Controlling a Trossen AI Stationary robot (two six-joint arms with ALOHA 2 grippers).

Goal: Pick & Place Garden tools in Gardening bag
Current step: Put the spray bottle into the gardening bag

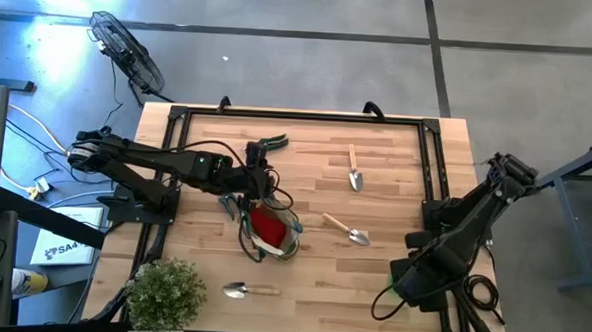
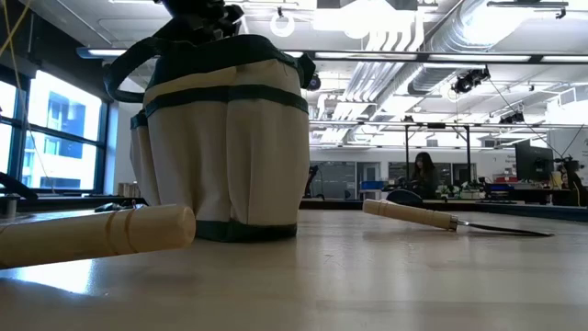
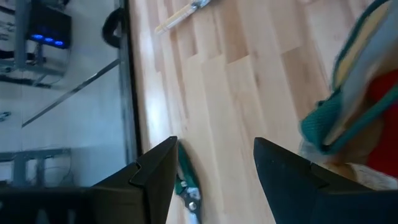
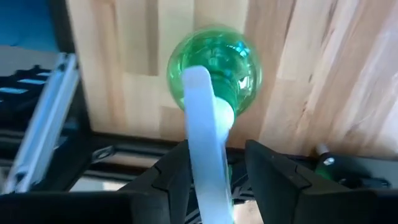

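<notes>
At mid-table the bag (image 1: 271, 231) holds only the red glove (image 1: 268, 225); three trowels (image 1: 355, 170) and shears (image 1: 268, 143) remain out. Left hand (image 1: 258, 187) hovers empty, fingers apart; right hand (image 4: 214, 180) has its fingers part open around the green-and-white piece (image 4: 211, 74).

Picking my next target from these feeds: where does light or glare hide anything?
Low view: windows and ceiling lights backlight the gardening bag, leaving its top a dark silhouette. Left wrist view: glare whitens the table near its edge; the pruning shears are readable by the open left tool. High view: even light, faint shadows.
</notes>
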